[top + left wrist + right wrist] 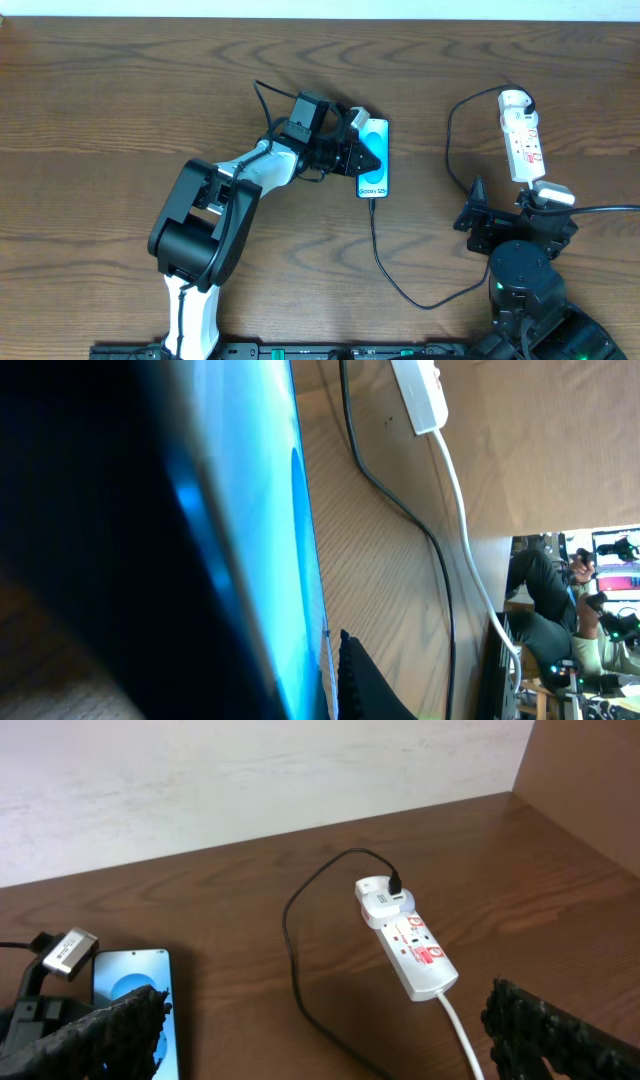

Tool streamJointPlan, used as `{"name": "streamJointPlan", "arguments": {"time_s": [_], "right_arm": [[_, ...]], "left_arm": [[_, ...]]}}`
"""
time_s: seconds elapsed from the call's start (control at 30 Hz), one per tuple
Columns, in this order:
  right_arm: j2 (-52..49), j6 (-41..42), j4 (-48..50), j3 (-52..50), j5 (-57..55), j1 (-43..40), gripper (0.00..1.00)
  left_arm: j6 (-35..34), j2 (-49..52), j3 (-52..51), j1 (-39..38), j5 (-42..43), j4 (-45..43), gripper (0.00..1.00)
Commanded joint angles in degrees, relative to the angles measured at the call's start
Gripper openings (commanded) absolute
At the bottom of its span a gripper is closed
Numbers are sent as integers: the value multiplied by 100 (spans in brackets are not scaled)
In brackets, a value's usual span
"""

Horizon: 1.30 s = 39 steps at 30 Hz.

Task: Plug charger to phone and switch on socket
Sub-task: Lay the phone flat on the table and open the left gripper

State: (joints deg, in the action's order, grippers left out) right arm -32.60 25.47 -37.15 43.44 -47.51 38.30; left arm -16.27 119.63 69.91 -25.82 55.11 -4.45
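left pincer [365, 150] far forward; right pincer [325, 1030] spread wide

You are working on a brown wooden table [120, 90] with clear grain and a soft satin sheen. The phone [374, 160] has a glossy glass screen. The charger cable [286, 935] leaving the phone looks like matt black rubber. Right of the phone, the socket [522, 140] is smooth, shiny white plastic, and so is its cord [462, 1030].
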Motion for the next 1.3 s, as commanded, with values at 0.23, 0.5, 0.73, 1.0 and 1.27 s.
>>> {"name": "streamJointPlan", "arguments": {"time_s": [0.23, 0.5, 0.73, 1.0, 1.27], "right_arm": [[-4, 83, -15, 76, -33, -7, 99], [-4, 83, -15, 76, -33, -7, 99], [-4, 83, -15, 76, -33, -7, 99], [-2, 83, -15, 76, -33, -7, 99], [-4, 83, -15, 76, -33, -7, 99]], "left_arm": [[4, 273, -74, -20, 94, -42, 13], [-26, 470, -81, -42, 70, -98, 12], [-35, 470, -85, -39, -573, -37, 14], [-33, 470, -85, -39, -597, -37, 17], [-33, 470, -85, -39, -619, -37, 26]]}}
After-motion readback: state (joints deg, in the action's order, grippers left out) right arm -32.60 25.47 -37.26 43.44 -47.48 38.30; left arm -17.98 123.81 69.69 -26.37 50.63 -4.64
